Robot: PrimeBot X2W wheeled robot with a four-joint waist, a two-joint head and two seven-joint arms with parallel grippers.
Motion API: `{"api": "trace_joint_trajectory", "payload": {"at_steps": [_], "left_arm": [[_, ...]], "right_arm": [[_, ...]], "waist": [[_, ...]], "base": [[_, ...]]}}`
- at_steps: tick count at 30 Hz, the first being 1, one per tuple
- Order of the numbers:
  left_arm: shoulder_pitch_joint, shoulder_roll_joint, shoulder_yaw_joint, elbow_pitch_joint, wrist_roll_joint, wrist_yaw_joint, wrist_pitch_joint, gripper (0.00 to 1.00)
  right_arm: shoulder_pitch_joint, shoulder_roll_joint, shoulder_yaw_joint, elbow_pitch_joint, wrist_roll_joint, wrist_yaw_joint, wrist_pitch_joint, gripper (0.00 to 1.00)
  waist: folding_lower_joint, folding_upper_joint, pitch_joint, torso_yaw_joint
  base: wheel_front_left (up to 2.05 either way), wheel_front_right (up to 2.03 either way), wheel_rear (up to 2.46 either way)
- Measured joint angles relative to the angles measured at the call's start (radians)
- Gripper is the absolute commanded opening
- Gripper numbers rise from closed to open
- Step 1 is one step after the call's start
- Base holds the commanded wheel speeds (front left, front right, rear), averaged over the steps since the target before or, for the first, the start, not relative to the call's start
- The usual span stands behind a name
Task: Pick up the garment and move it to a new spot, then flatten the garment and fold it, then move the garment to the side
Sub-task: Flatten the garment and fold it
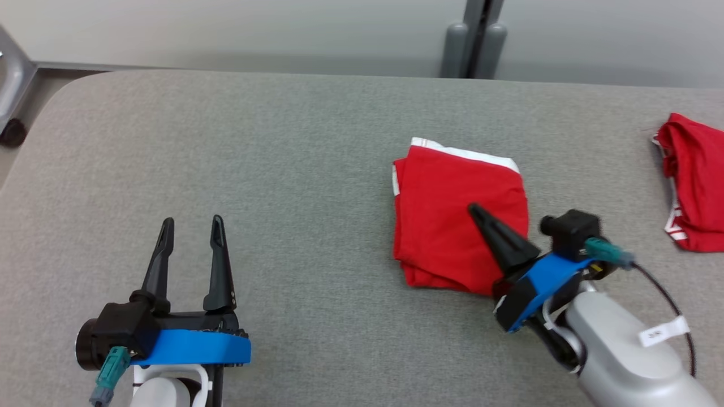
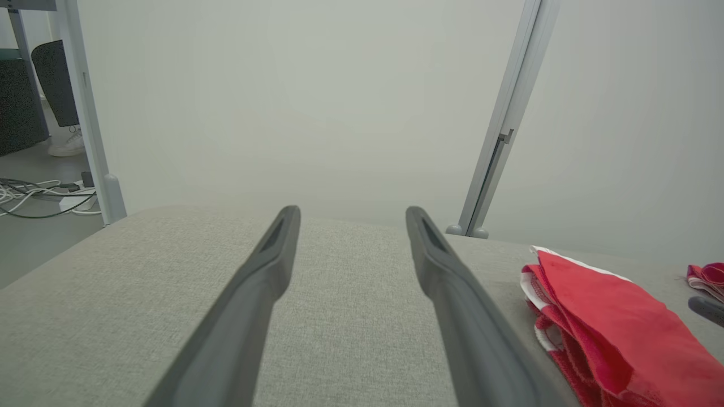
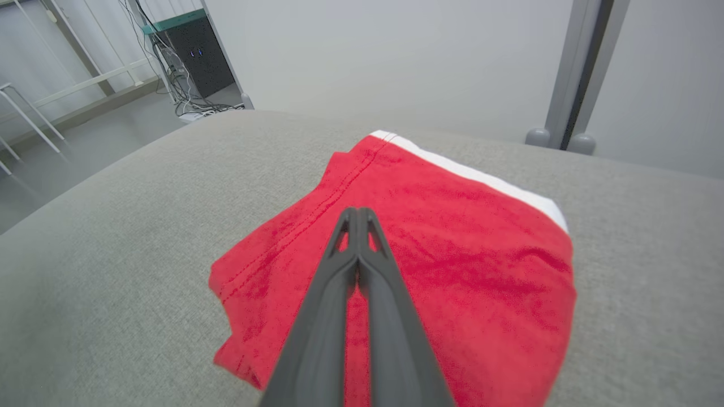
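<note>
Nothing really readable tbh. The white tag on the cable has some print, but it's way too tiny.

The left gripper, black on a blue wrist mount, sits at lower left, its long dark jaws spread wide and pointing forward. The right gripper, on a pale grey forearm, angles up-left with its jaws pressed together.

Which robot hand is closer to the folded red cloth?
Right. The right hand is over the folded red cloth; the left hand sits apart on its left side.
</note>
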Motion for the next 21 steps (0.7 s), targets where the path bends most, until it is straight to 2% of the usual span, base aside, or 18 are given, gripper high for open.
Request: {"api": "trace_joint_trajectory", "payload": {"at_steps": [9,16,18,19,20,21], "left_arm": [[0.018,0.000,0.018,0.013,0.039,0.015,0.000,1.00],[0.026,0.002,0.044,0.026,0.063,0.020,0.000,1.00],[0.037,0.003,0.051,0.027,0.063,0.020,0.000,1.00],[0.042,0.004,0.053,0.026,0.065,0.020,0.000,1.00],[0.045,0.005,0.054,0.026,0.069,0.020,0.000,1.00],[0.049,0.005,0.054,0.025,0.070,0.020,0.000,1.00]], "right_arm": [[0.186,-0.031,-0.335,-0.178,-0.141,0.000,-0.001,0.00],[0.327,-0.005,-0.501,-0.277,-0.218,0.000,-0.001,0.00],[0.362,0.009,-0.535,-0.301,-0.237,0.000,-0.001,0.40],[0.379,0.015,-0.552,-0.313,-0.250,0.000,-0.001,0.76],[0.397,0.022,-0.567,-0.324,-0.264,0.000,-0.001,1.00],[0.414,0.031,-0.581,-0.336,-0.273,0.000,-0.001,1.00]], "waist": [[-0.0001,0.0000,-0.044,-0.093],[-0.0001,0.0000,-0.079,-0.144],[-0.0001,-0.0001,-0.090,-0.152],[-0.0001,-0.0001,-0.095,-0.155],[-0.0001,-0.0001,-0.101,-0.157],[-0.0001,-0.0001,-0.107,-0.158]], "base": [[0.00,0.00,0.00],[0.00,0.00,0.00],[0.00,0.00,0.00],[0.00,0.00,0.00],[0.00,0.00,0.00],[0.00,0.00,0.00]]}}
